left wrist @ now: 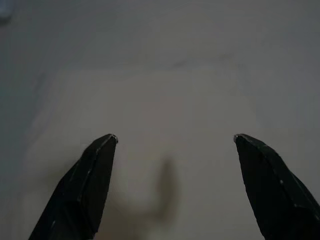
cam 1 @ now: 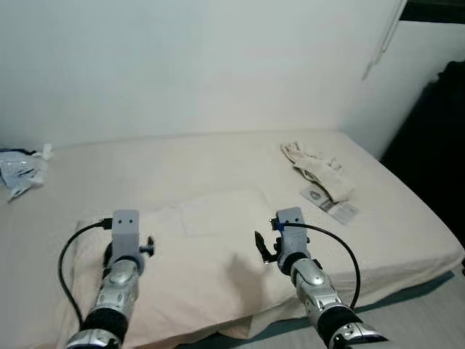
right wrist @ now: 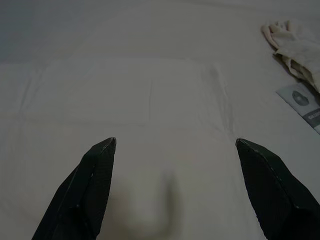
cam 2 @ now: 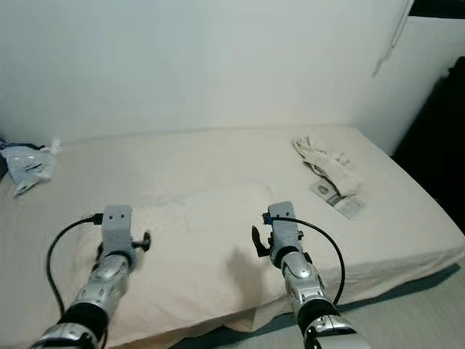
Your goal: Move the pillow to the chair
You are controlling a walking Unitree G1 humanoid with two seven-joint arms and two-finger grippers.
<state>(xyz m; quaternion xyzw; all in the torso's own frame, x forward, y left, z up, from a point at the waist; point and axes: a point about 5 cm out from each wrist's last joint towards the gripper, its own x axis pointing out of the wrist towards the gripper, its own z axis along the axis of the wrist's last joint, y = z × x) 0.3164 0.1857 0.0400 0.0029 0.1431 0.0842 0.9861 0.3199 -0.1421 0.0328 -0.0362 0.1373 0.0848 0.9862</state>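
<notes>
A flat cream pillow (cam 1: 200,240) lies on the cream bed sheet (cam 1: 182,163), near the bed's front edge, and is hard to tell from the sheet. My left gripper (left wrist: 175,137) hovers over the pillow's left part, open, with nothing between its fingers. Over the pillow's right part my right gripper (right wrist: 175,141) is open too and holds nothing. In the eye views both wrists (cam 1: 125,243) (cam 1: 285,243) reach forward over the pillow, about a pillow's width apart.
A crumpled white cloth (cam 1: 316,169) and a printed packet (cam 1: 330,202) lie at the bed's right. A plastic bag (cam 1: 22,171) rests at the far left by the white wall. A dark object (cam 1: 436,145) stands right of the bed. Floor (cam 1: 425,305) shows below the bed's front right corner.
</notes>
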